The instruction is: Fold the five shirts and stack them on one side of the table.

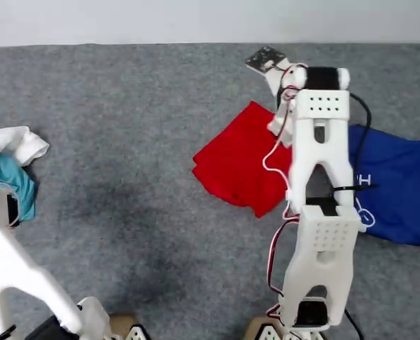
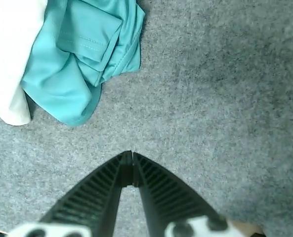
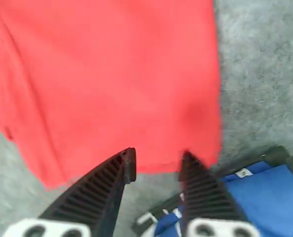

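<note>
Right gripper [image 3: 157, 165]: released, above the edge of the red shirt [image 1: 239, 168], beside the blue shirt [image 1: 401, 188] with white print. Left gripper [image 2: 132, 167]: clenched on nothing, over the desk [image 1: 125, 120] near the teal shirt [image 2: 79, 59] and white shirt [image 2: 8, 64].

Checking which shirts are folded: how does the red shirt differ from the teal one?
The red shirt lies flat and smooth; the teal shirt is bunched and creased. The red shirt sits beside the blue shirt, below the open right gripper; the teal shirt touches a white shirt, near the shut left gripper. Both rest on the table.
</note>
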Controlling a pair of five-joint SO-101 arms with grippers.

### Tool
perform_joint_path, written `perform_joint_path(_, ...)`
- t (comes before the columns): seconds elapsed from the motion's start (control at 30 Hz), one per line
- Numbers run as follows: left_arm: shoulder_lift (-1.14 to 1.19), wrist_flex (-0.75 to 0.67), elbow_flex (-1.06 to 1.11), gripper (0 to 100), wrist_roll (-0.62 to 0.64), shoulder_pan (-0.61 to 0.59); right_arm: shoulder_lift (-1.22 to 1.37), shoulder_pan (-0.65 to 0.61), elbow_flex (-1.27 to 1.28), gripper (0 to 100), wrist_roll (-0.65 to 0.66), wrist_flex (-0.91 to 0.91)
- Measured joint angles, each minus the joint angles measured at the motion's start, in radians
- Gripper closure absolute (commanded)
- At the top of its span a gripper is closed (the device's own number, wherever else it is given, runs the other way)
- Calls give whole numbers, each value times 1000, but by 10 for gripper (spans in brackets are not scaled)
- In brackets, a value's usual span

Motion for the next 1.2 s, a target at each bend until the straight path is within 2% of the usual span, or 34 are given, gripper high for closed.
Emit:
perform_joint_path(0.13,0,0,0,995,0,0,-15,-21,28,989,-143,0)
perform_joint_path(0.43,-3,0,0,995,0,0,-34,-121,338,990,-367,0)
perform_joint_path(0.73,-3,0,0,995,0,0,-21,-293,425,990,-448,-17)
perform_joint_path(1.07,-3,0,0,995,0,0,52,-305,425,990,-463,-35)
perform_joint_path(1.2,-3,0,0,995,0,0,-29,-304,425,990,-463,-5)
